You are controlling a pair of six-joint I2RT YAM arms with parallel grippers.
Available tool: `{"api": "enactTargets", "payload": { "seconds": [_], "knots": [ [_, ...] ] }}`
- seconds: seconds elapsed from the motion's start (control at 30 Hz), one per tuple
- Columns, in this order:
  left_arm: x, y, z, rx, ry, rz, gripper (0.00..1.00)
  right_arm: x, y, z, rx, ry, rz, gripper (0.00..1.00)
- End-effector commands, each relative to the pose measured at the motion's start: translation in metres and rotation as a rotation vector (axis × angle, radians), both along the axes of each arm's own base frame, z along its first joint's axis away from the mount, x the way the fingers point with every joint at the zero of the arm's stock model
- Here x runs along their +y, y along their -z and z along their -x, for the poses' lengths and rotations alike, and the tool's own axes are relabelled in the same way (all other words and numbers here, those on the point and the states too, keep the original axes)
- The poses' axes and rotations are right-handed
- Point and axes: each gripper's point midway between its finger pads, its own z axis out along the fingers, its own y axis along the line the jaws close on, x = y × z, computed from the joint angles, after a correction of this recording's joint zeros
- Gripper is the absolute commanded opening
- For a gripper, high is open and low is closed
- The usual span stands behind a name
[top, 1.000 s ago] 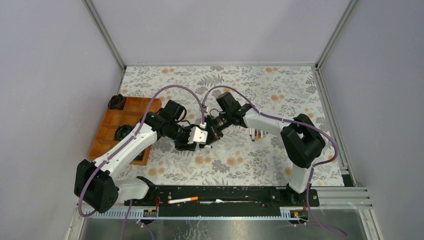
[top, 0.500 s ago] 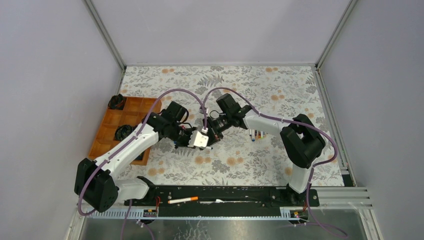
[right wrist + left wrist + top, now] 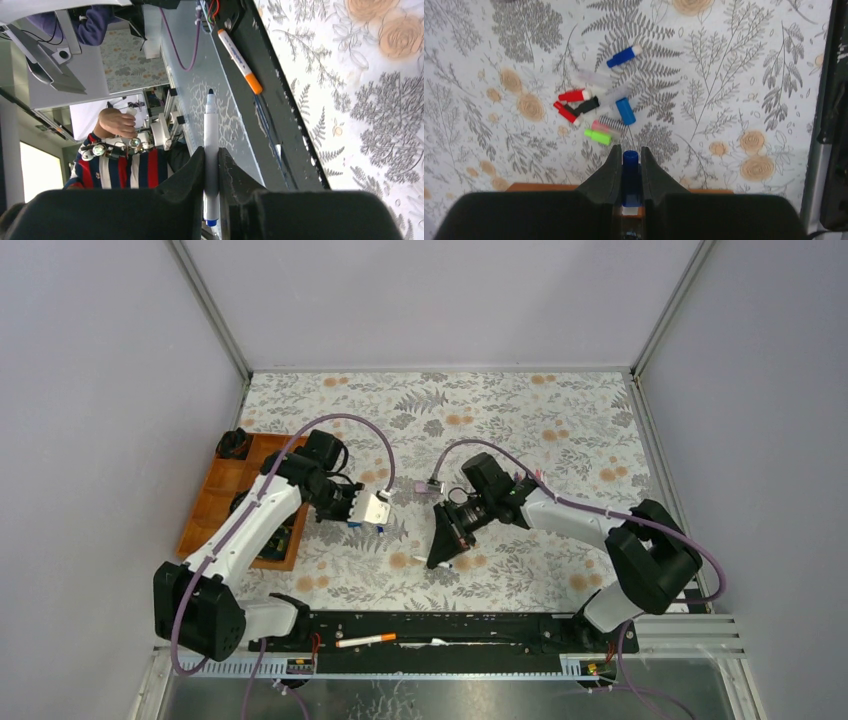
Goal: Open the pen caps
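Note:
My left gripper [image 3: 630, 161] is shut on a dark blue pen cap [image 3: 630, 159] and hangs above the flowered cloth. Below it lie several loose pen caps: blue [image 3: 625, 111], blue with a white end [image 3: 623, 56], red [image 3: 574, 95], black [image 3: 584, 106], pink [image 3: 603, 127] and green [image 3: 597, 136]. My right gripper [image 3: 211, 155] is shut on a white pen [image 3: 210, 125] with a blue rear end and a bare dark tip. In the top view the left gripper [image 3: 352, 523] is left of centre and the right gripper [image 3: 441, 555] is right of centre, apart from each other.
A wooden compartment tray [image 3: 213, 505] sits at the left edge of the cloth, beside my left arm. An orange-ended pen [image 3: 366, 640] lies on the black rail at the near edge, also in the right wrist view [image 3: 240, 62]. A person is visible beyond the rail.
The grippers were together at the centre. The left shut on the blue cap and drew back left; the right swung toward the near edge with the pen, now uncapped.

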Motion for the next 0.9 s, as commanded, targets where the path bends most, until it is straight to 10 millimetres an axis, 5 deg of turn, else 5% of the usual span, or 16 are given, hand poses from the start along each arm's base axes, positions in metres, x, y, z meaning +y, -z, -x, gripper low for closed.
{"api": "enactTargets", "payload": {
  "seconds": [0.0, 0.17, 0.37, 0.57, 0.87],
  "knots": [
    [0.014, -0.014, 0.006, 0.016, 0.036, -0.052, 0.0, -0.016, -0.008, 0.019, 0.038, -0.02, 0.014, 0.0],
    [-0.006, -0.018, 0.003, 0.004, 0.007, 0.051, 0.0, -0.024, -0.006, 0.003, -0.061, 0.046, 0.071, 0.0],
    [-0.026, 0.016, -0.041, 0.018, -0.2, 0.112, 0.0, -0.077, 0.046, -0.106, -0.31, 0.489, 0.491, 0.0],
    [-0.032, 0.058, -0.077, 0.1, -0.369, 0.074, 0.0, -0.118, 0.061, -0.18, -0.527, 0.797, 0.721, 0.0],
    [-0.031, 0.089, -0.086, 0.092, -0.435, 0.07, 0.05, -0.135, 0.092, -0.235, -0.591, 0.909, 0.855, 0.0]
  ]
}}
